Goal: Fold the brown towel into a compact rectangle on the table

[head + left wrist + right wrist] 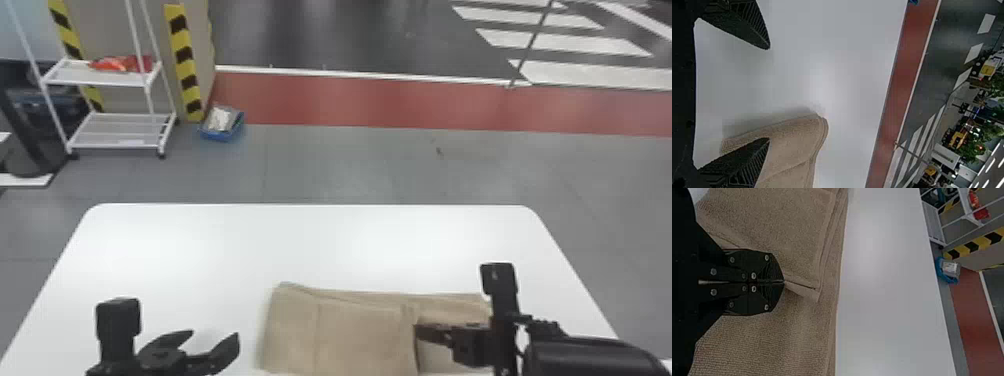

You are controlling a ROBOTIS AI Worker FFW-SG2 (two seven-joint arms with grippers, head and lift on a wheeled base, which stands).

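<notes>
On table (240,245), nubbly towel (360,332) (layered), right hand (419,333) pinching edge

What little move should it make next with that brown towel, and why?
Perhaps the right gripper should draw the top flap of the brown towel slightly rightward: its closed fingers pinch the flap's edge, while the lower layer reaches farther right.

No letters or numbers can be read. As warning sign, yellow-black hazard stripes (185,60) are on the beige panel (100,25), toward ten o'clock in the head view; white bars (562,42) mark the dark ground (350,35) at two o'clock.
</notes>
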